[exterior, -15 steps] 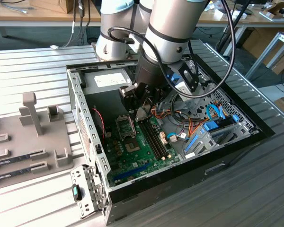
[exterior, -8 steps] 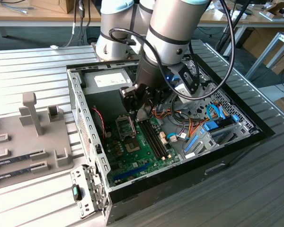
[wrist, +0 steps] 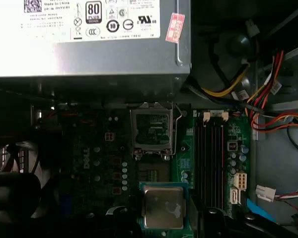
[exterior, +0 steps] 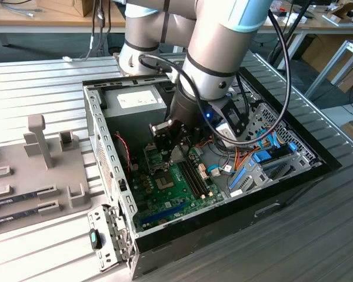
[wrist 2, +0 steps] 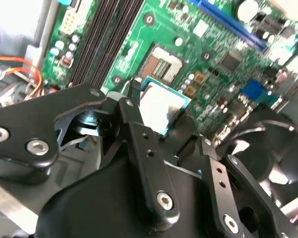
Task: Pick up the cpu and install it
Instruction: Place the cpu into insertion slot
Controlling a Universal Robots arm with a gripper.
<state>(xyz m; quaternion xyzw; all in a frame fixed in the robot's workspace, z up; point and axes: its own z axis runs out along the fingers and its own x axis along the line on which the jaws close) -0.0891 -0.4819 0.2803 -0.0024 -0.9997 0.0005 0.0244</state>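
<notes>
In the second wrist view the gripper (wrist 2: 161,111), closed on the cpu (wrist 2: 161,101), covers the cpu's near edge with its black links. The cpu in turn hides part of the socket (wrist 2: 161,64) behind it. The fan (wrist 2: 268,148) is blurred and cut off by the picture's edge. In the first wrist view one edge of the cpu runs into dark gripper parts, and the power supply (wrist: 89,54) is cut off. In the exterior view the arm (exterior: 217,53) hides the back of the case (exterior: 97,117) and part of the green board (exterior: 176,188). The grey stand (exterior: 41,170) is cut off at the exterior view's left.
</notes>
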